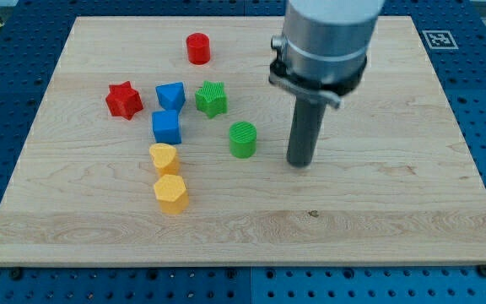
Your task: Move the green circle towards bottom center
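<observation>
The green circle [243, 139] is a short green cylinder standing on the wooden board [378, 211], a little left of the board's middle. My tip [299, 163] rests on the board to the right of the green circle and slightly lower in the view, with a small gap between them. The rod rises from the tip into the grey arm body at the view's top.
A green star-like block [212, 98] lies up-left of the circle. A blue block [170, 95], a blue cube [166, 127], a red star [124, 100], a red cylinder [198, 48], and two yellow blocks [164, 158] [171, 193] stand at the left.
</observation>
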Controlling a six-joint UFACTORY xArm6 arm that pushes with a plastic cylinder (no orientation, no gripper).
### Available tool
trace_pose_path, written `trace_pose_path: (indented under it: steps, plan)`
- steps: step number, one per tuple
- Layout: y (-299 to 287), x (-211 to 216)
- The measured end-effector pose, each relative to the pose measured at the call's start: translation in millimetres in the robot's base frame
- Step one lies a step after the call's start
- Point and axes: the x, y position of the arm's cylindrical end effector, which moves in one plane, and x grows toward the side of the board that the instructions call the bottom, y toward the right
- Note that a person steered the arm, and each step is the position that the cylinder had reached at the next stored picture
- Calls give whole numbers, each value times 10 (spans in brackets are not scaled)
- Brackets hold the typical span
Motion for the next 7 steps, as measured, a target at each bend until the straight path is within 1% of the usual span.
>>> trace_pose_path:
  steps: [1,2,4,5,7]
  plan:
    - [-14,-479]
    - [-16,-479]
    - [-626,-480]
    - [-626,-480]
    - [-694,-306]
